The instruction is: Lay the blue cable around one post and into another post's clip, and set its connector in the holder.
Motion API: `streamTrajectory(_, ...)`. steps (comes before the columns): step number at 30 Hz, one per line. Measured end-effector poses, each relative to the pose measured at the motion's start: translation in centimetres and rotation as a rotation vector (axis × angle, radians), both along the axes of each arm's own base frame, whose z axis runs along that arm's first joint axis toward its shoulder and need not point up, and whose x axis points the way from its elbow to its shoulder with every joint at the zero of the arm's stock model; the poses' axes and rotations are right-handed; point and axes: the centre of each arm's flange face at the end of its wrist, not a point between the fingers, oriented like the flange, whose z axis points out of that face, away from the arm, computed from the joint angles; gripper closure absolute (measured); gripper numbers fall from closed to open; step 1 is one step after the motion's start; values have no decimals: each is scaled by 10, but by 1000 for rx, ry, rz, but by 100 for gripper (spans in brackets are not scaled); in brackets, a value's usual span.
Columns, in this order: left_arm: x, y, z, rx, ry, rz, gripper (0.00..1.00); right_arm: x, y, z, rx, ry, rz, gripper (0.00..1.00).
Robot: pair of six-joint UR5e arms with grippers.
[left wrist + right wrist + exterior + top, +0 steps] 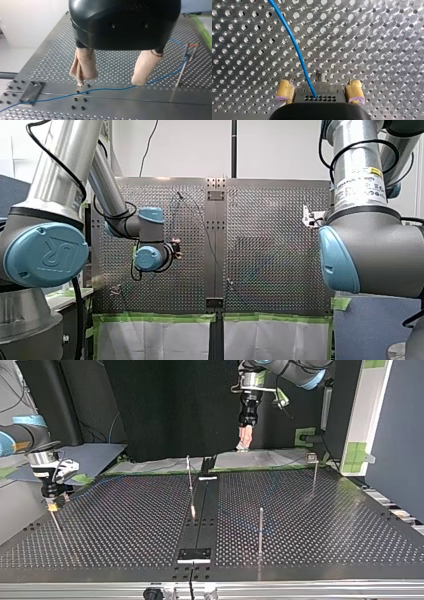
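The blue cable (105, 89) lies on the perforated table (112, 62), crossing under my left gripper (110, 83) toward a thin post (182, 70) that carries a small clip. My left gripper is black with beige pads (83, 67); it hangs open above the cable with nothing between its fingers. In the right wrist view the blue cable (294, 47) runs down to a grey connector block (322, 91) between the yellow pads (284, 90) of my right gripper (319, 86), which is closed on the block. In the top view my right gripper (52, 504) sits low at the left edge and my left gripper (244, 442) is high at the back.
Thin upright posts stand on the table: one (190, 482) near the middle, one (260, 530) nearer the camera, and one (314, 472) at the back right. A dark plate (195, 555) sits on the centre strip. Green tape (155, 318) edges the table.
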Motion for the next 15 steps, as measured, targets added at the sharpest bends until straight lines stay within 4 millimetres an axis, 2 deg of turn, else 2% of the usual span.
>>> streamTrajectory(15,12,0,11,-52,-93,10,0,3,1,0,-3,0,18,0)
